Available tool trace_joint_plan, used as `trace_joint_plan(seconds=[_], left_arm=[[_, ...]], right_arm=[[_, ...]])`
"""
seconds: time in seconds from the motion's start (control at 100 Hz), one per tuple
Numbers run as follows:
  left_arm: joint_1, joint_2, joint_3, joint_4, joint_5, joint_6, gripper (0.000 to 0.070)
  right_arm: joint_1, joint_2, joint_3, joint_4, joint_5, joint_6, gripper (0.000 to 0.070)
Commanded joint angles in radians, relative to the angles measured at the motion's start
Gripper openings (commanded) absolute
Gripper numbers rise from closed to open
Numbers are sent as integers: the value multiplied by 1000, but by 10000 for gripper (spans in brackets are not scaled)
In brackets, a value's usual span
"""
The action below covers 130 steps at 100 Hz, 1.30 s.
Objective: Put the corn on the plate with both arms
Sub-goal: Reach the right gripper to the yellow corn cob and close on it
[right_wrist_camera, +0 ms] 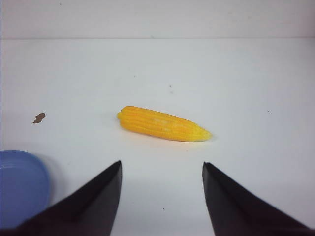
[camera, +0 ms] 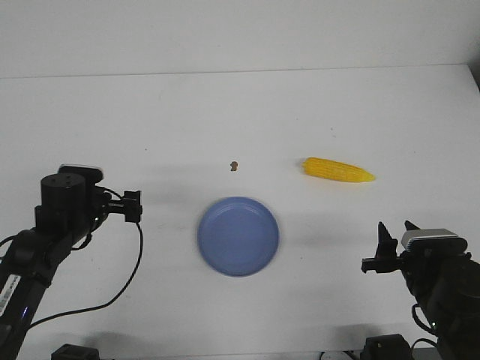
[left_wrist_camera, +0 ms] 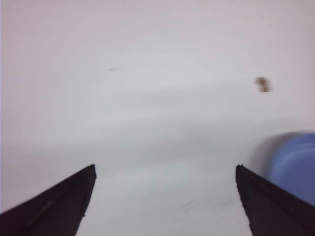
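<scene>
One corn (camera: 337, 171) lies flat on the white desk (camera: 240, 112), beyond and to the right of the single blue plate (camera: 238, 235), well apart from it, its pointed tip aimed right. One small brown speck (camera: 234, 165) sits left of the corn, farther back than the plate. Only the front view takes in both arms at once: the left end effector (camera: 133, 205) hangs left of the plate, the right end effector (camera: 388, 251) near the desk's right front, and neither touches anything. The right wrist view alone shows the corn's ribbed rows and its fingers (right_wrist_camera: 93, 201) spread apart with bare desk between. The left wrist view, rather blurred, shows its fingers (left_wrist_camera: 59, 209) apart too, with what seems to be the plate's edge beside one of them; the corn is out of that view.
</scene>
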<state>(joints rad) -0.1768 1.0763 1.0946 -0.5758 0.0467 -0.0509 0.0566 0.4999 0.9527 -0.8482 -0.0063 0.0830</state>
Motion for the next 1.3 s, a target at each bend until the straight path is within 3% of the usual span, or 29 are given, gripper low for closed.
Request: trace_joint_plan(seconds=[0.0, 0.2, 0.48, 0.64, 0.93, 1.11, 1.289], left_arm=[[7, -12, 10, -42, -28, 32, 581], [10, -69, 10, -105, -51, 37, 581], [10, -77, 10, -104, -51, 35, 581], [10, -77, 10, -106, -50, 30, 581], [10, -77, 10, -108, -50, 13, 581], [10, -77, 10, -111, -50, 8, 582], [6, -77, 10, -112, -47, 4, 582]], right_arm=[[-2, 5, 18, 9, 0, -2, 347], [-2, 6, 18, 9, 0, -27, 347], [6, 87, 18, 11, 3, -212, 348], [42, 223, 19, 16, 25, -267, 352], [167, 542, 32, 148, 171, -395, 369], [182, 749, 105, 180, 172, -422, 424], [181, 931, 225, 180, 172, -478, 424]])
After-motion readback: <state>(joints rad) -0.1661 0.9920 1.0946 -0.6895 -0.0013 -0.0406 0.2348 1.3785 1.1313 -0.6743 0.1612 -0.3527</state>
